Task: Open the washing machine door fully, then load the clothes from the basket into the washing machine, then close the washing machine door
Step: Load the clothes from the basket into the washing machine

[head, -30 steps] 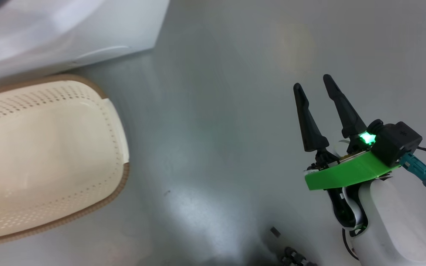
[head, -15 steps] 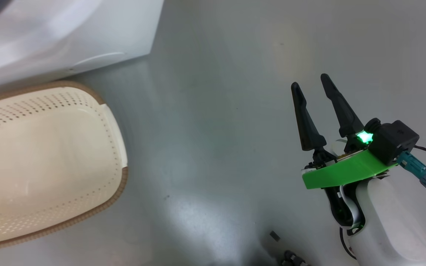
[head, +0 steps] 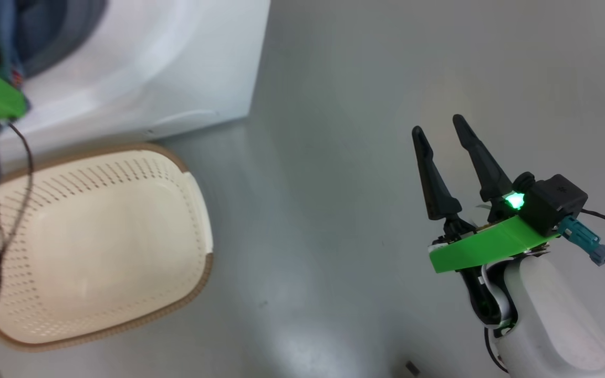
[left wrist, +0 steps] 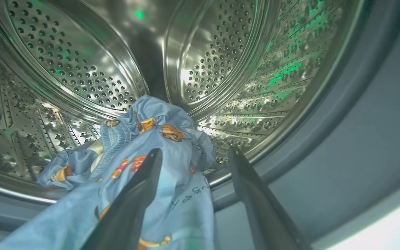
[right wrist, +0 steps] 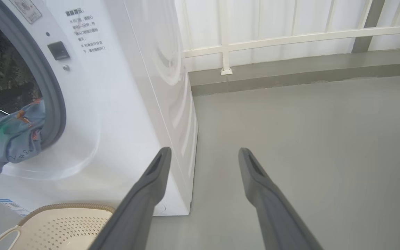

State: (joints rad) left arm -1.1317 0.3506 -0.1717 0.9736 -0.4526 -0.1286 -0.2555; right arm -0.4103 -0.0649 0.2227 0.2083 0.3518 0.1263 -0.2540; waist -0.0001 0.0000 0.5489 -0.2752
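Left gripper (left wrist: 194, 156) at the drum mouth with the clothes (left wrist: 172, 139); right gripper (head: 439, 126) idle over the floor (head: 334, 157).

In the left wrist view, the left gripper's two fingers are spread wide inside the opening of the washing machine (head: 176, 68). The light blue printed clothes are bunched on the lower lip of the steel drum (left wrist: 82, 62) and lie against its left finger without being pinched. One end of the fabric trails out over the grey door seal (right wrist: 52, 97), as the right wrist view also shows. The right gripper is just as wide open and grips nothing, well to the right of the machine. The basket (head: 124, 168) sits on the floor just in front of the machine's lower front panel, between the two arms in the head view.
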